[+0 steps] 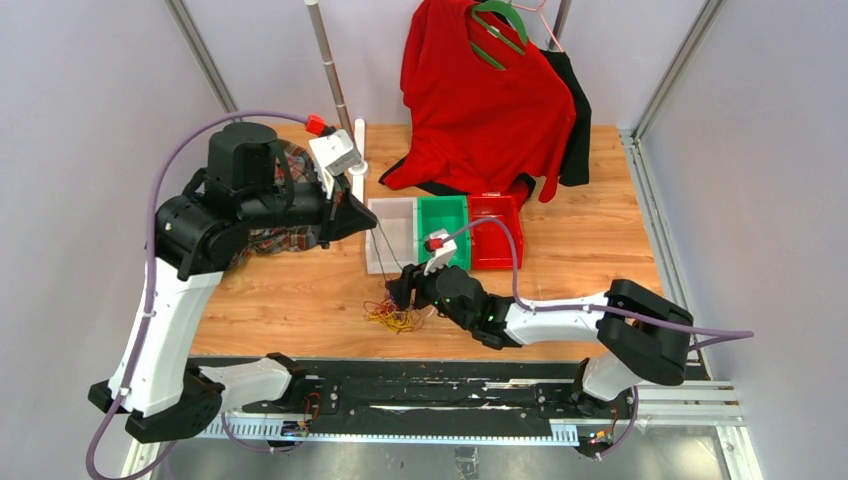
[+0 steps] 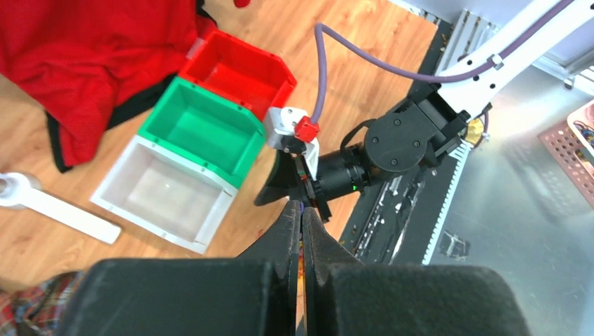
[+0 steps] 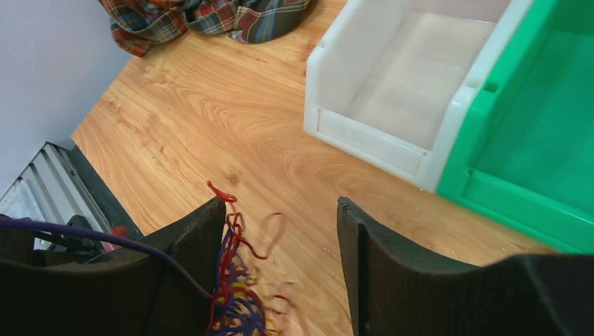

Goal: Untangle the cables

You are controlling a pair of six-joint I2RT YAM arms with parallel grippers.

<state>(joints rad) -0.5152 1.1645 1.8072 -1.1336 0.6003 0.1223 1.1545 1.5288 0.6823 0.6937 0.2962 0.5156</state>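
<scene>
Right hand point(image 3: 280, 210), fingers apart, sits low over the desk point(image 3: 210, 119) with the cable tangle point(image 3: 235, 297) bunched against one finger, while the raised left hand point(image 1: 366, 222), pressed together, seems to pinch a thin strand point(image 1: 388, 248) rising from it.

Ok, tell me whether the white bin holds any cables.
No, the white bin shows only its bare floor in the right wrist view.

Left pincer point(image 2: 301, 211) held high, jaws pressed together — right pincer point(image 3: 280, 204) low, spread wide (wrist angled down).

three bins point(image 1: 392, 232) point(image 1: 443, 228) point(image 1: 490, 240), two arms point(image 1: 160, 320) point(image 1: 560, 318), one cable tangle point(image 1: 395, 318)
</scene>
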